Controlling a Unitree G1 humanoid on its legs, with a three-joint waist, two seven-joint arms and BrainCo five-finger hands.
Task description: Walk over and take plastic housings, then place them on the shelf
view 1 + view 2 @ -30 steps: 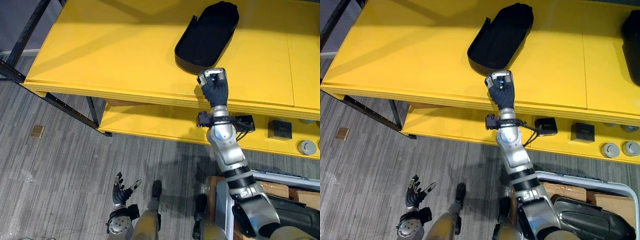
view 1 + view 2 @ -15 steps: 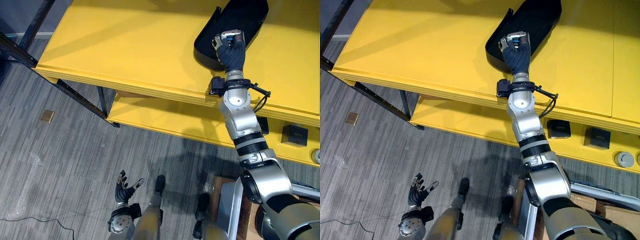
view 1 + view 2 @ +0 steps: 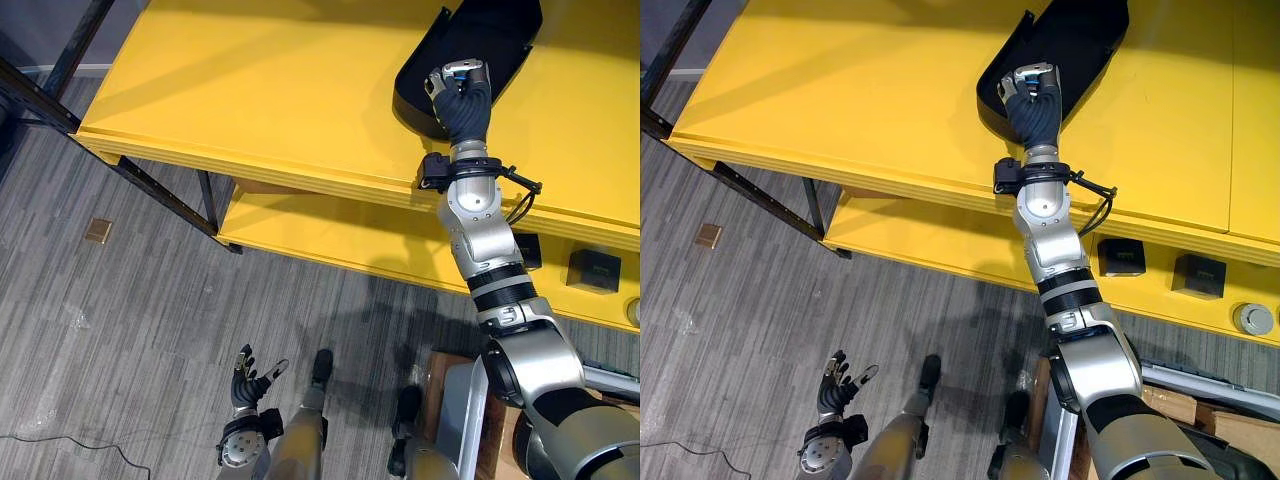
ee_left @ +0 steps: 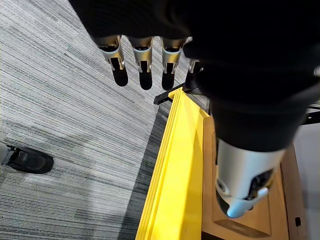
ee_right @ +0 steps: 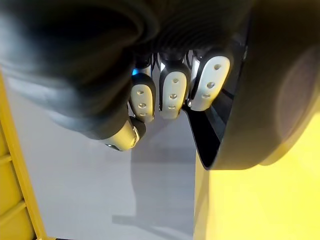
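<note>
A black plastic housing (image 3: 487, 35), long and tray-like, lies on the yellow shelf top (image 3: 260, 80) near the middle of its length. My right hand (image 3: 460, 98) reaches over the shelf's front edge and rests on the housing's near end. In the right wrist view its fingers (image 5: 171, 90) are curled at the rim of the housing (image 5: 260, 110), with the thumb (image 5: 122, 139) beside them. My left hand (image 3: 248, 377) hangs low over the floor with its fingers (image 4: 142, 67) straight and nothing in it.
A lower yellow shelf (image 3: 940, 250) carries small black boxes (image 3: 1122, 257) and a round silver part (image 3: 1252, 318). A black metal frame (image 3: 150, 185) stands at the shelf's left end. A small brown block (image 3: 98, 230) lies on the grey floor. Wooden crates (image 3: 1230, 425) sit at the lower right.
Over the last second my right hand moved forward from the shelf's front edge onto the housing's near end. The camera shifted too. In the last half second almost nothing moved.
</note>
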